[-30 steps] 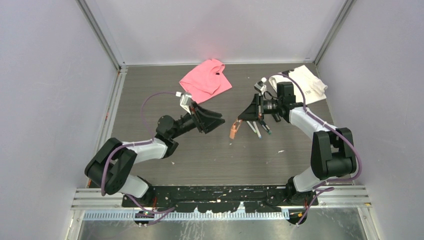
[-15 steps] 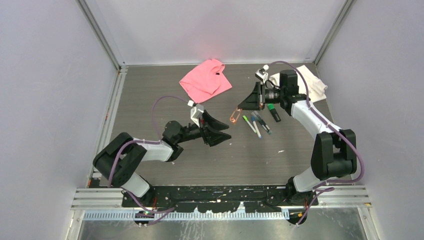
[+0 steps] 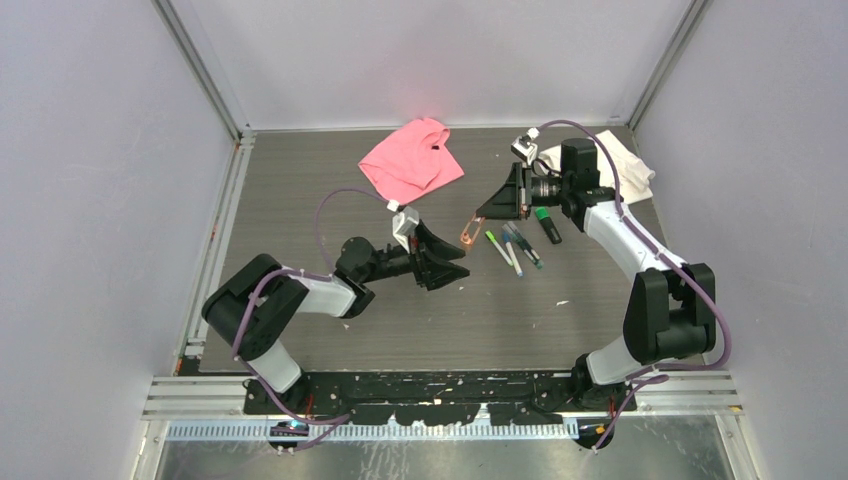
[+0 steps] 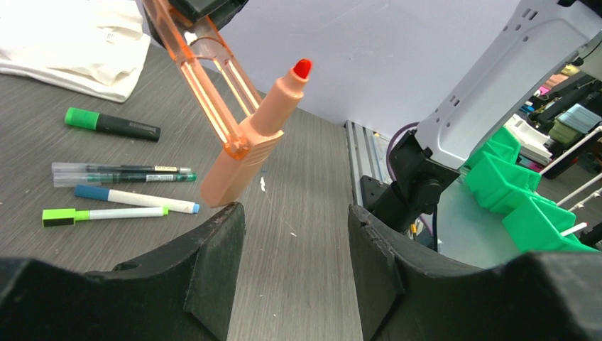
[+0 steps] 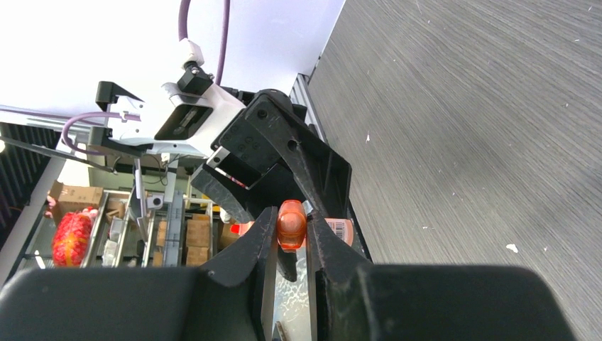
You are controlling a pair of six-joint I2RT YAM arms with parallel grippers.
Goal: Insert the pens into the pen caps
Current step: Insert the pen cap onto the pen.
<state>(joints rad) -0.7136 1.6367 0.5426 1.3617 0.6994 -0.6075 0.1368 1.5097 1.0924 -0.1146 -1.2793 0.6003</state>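
Orange marker [image 3: 468, 236] held aloft, your right gripper [image 3: 480, 219] clamped on it.
Top view: the marker hangs above the table [image 3: 560, 330], and your left gripper [image 3: 457, 262] sits just beside it, jaws apart and empty. Left wrist: the marker's red tip is bare, with loose pens [image 4: 135, 199] lying beyond. Right wrist: your fingers [image 5: 259, 234] squeeze orange plastic.

Grey wood-grain worktop [image 3: 290, 190] on my feed. Pink cloth [image 3: 410, 160] lies far-middle and white cloth [image 3: 632, 168] far-right. Near the white cloth lies a black marker [image 4: 113, 125] with a green end. Then two clear pens [image 4: 121, 172] side by side (touching, looks like), a blue-ended white pen [image 4: 135, 199] and a green-ended white pen [image 4: 103, 213]. White specks [image 3: 562, 302] are scattered nearby.
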